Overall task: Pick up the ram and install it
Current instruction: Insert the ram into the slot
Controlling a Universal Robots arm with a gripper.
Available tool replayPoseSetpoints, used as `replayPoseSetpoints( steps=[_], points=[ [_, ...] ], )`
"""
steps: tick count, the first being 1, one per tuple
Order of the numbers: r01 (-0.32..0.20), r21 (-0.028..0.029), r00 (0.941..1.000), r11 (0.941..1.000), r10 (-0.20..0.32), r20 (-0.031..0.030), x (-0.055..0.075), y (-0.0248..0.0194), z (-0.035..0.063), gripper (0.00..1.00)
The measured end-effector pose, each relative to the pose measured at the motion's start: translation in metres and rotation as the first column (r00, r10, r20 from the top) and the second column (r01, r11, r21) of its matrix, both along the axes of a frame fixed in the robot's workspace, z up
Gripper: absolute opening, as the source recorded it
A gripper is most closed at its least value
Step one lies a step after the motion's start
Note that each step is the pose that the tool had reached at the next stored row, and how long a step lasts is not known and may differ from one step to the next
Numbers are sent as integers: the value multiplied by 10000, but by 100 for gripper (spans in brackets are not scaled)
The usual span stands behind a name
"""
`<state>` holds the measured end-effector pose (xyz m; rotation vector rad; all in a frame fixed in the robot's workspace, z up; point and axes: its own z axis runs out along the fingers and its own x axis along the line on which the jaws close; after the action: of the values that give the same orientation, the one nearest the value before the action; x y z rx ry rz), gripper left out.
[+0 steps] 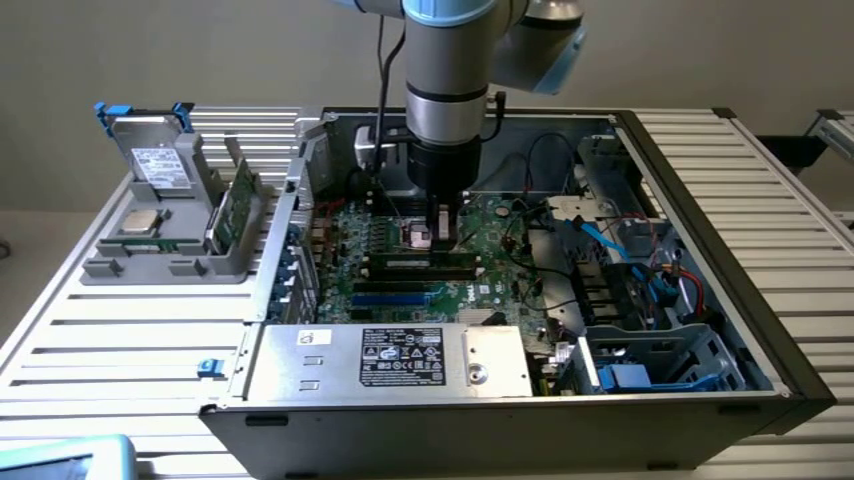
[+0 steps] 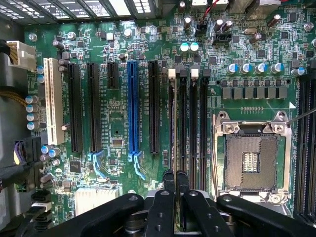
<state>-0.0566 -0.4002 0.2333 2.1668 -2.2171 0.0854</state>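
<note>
Slatted pale metal makes up the surface [image 1: 107, 340], with a plain wall behind. At the exterior view's left, a grey holder [image 1: 160, 268] carries a boxy drive [image 1: 163, 165] with a white label and a square silver processor chip [image 1: 138, 222]. On the holder's right side a green circuit-board stick [image 1: 238, 205] stands on edge.

Right of the holder lies the open computer case [image 1: 787, 370], with a labelled power supply [image 1: 400, 358] along its near wall. The arm [image 1: 447, 80] drops straight into the middle of the case, and black cables [image 1: 541, 150] loop just beside it. A blue cable [image 1: 603, 243] and red wires [image 1: 690, 285] crowd the case's right part.

In the wrist view the motherboard [image 2: 118, 133] shows a white slot [image 2: 52, 106], black slots, a blue slot [image 2: 133, 108], then four black memory slots. The ram [image 2: 174, 123] sits edge-on along the memory slot nearest the blue one. The other three lie just beside it, toward the processor socket [image 2: 251, 160]. The pincer [image 2: 175, 180] is clenched on the ram's near end, its fingertips astride the thin edge.
</note>
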Motion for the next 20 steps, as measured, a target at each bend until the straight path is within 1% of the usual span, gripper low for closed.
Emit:
replayPoseSetpoints(
  steps=[8, 10, 15, 20],
  points=[
    [0, -11, 10000, 10000, 0, 2, 0, 0, -14, 13],
    [0, -21, 10000, 10000, 0, 1, -2, 0, -15, 13],
    [-2, -38, 10000, 10000, 2, 17, -9, 0, -25, 13],
    [1, -37, 10000, 10000, -1, 24, -8, 1, -21, 13]
  ],
)
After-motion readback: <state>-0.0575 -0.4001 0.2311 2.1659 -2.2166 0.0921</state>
